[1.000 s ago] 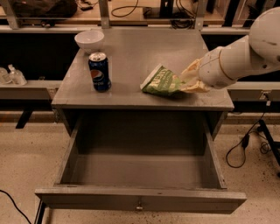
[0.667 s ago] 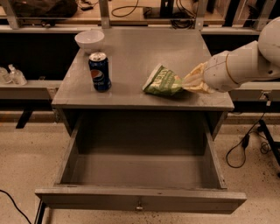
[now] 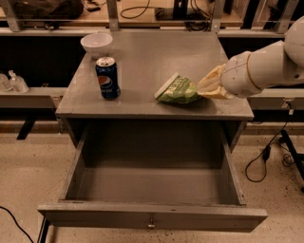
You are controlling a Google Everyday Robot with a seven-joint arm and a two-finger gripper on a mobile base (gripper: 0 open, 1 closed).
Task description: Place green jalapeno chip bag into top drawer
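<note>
Chip bag (image 3: 178, 90) on table (image 3: 152, 52), pincer (image 3: 205, 88) alongside

Setting: likely a robotics lab. Evidence: speckled floor (image 3: 28, 161), loose cables (image 3: 259, 163) at 4 o'clock, metal uprights (image 3: 112, 14) at 12; gripper (image 3: 209, 86) at 3, over grey table (image 3: 156, 52).

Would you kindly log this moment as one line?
green jalapeno chip bag: on table | tool: at its right edge | top drawer: open
</note>
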